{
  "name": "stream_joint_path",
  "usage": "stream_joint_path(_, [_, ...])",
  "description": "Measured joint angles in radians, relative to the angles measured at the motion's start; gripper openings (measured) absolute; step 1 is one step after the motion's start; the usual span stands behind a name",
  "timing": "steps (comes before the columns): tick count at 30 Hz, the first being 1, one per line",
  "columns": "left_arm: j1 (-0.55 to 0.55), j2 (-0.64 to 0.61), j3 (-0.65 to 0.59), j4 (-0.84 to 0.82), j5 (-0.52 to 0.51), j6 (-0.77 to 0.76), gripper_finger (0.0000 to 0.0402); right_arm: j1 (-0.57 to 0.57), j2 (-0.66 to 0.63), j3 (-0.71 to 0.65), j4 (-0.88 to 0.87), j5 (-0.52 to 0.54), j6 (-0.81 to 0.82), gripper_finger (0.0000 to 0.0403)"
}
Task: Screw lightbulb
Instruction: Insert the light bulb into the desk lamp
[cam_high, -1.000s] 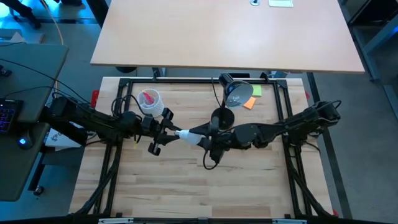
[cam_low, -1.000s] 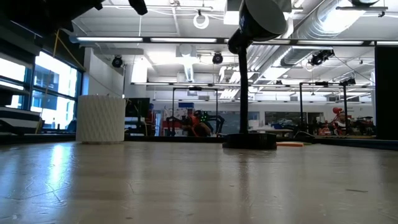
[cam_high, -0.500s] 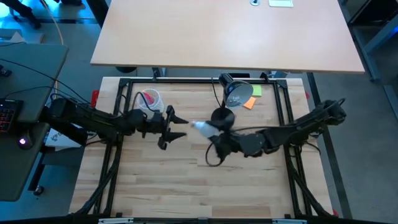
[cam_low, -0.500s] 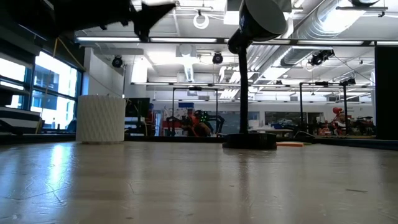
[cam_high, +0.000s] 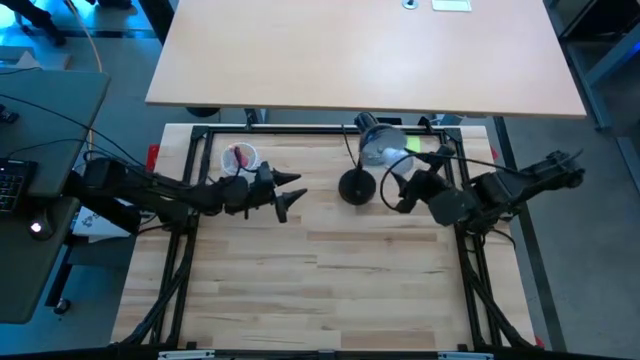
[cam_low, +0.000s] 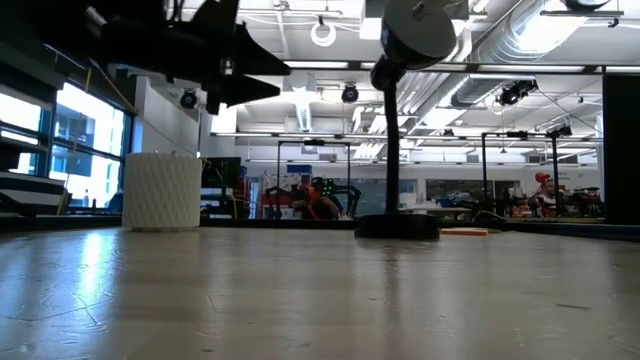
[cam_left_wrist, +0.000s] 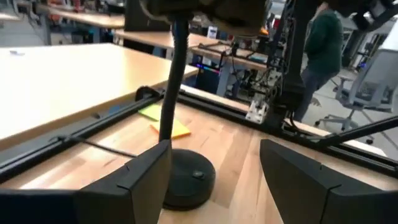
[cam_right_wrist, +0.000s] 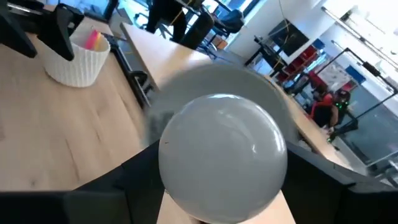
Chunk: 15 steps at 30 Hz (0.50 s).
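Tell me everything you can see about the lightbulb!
The lightbulb is round, smooth and frosted white, like glass. In the right wrist view its dome fills the picture, held between the right tool's two dark fingers; its screw end is hidden. From above, it is a small white shape at that tool's tip, up off the table, just right of the lamp's round black base and below its shade.

You get even overhead light on the bench (cam_high: 330, 270) from above, with only faint shadows. From bench height, ceiling strip lights glare, the left hand (cam_low: 255, 75) shows as a black silhouette and the boards reflect a soft sheen. Up close, the lightbulb (cam_right_wrist: 222, 155) is fairly sharp, pale grey against the grey lamp shade.
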<state>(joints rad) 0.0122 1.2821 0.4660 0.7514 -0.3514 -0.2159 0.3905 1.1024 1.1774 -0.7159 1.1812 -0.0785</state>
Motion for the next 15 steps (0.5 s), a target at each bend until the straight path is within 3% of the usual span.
stream_joint_path(9, [0.073,0.146,0.133,-0.021,0.106,0.066,0.0215,-0.067,0.058,0.0,0.021,-0.046,0.001,0.0263])
stream_joint_path(15, [0.216,0.21,0.266,-0.179,0.157,0.168,0.0198,-0.14,0.148,0.0,0.079,0.013,-0.001,0.0263])
